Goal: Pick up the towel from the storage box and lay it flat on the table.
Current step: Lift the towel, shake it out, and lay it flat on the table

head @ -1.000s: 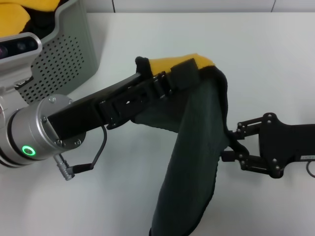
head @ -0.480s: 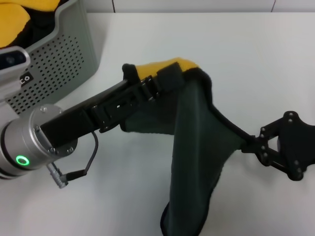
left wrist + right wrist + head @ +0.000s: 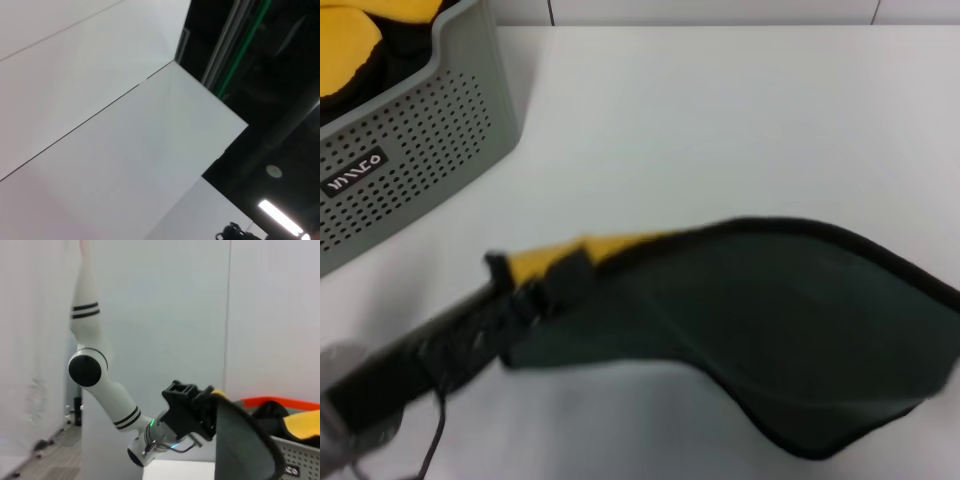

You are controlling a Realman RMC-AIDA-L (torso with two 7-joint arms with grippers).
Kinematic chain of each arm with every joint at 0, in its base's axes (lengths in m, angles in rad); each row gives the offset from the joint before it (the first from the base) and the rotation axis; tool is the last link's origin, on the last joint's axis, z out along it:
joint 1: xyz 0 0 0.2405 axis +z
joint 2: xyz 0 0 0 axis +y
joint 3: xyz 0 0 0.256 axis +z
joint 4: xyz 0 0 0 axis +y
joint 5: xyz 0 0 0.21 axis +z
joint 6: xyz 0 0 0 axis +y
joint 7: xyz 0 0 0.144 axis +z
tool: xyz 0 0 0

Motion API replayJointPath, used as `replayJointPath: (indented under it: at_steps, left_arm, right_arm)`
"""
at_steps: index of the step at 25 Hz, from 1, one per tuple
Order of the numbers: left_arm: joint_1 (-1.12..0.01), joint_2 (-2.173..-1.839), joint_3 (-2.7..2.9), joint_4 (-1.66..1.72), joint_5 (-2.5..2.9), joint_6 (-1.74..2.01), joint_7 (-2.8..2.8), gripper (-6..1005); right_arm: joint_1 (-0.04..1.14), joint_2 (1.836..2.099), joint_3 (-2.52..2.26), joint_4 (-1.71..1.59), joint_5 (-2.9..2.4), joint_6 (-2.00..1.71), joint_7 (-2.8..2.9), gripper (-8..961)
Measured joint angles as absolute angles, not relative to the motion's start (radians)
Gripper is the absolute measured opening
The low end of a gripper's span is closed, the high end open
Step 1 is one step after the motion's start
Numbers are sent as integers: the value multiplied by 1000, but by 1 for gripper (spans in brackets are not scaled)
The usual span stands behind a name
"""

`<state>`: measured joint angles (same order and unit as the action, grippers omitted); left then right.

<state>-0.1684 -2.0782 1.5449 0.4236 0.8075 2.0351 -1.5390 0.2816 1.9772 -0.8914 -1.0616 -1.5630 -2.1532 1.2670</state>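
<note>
One dark green and yellow towel hangs stretched above the white counter, its corner clamped in the left gripper; one perforated grey storage box sits nearby. Right gripper's state: shut on the towel.

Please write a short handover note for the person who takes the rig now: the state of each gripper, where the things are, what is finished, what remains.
Left gripper: shut on one corner of the towel, low at the left of the head view.
Right gripper: outside the head view; the towel's far end runs off the right edge.
Towel: out of the storage box, stretched wide above the table, dark green face up, a yellow strip showing by the left gripper.
Done: pickup from the box.
Left: lower the towel flat onto the table and release.
</note>
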Motion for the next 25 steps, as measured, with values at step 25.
replayJointPath:
  at_steps: [25]
  left_arm:
    - [-396,-2108,1633,33,608,1632,-1440,14]
  right_arm:
    - [441,2008,-910,-686,-1835,-1754,1225,45]
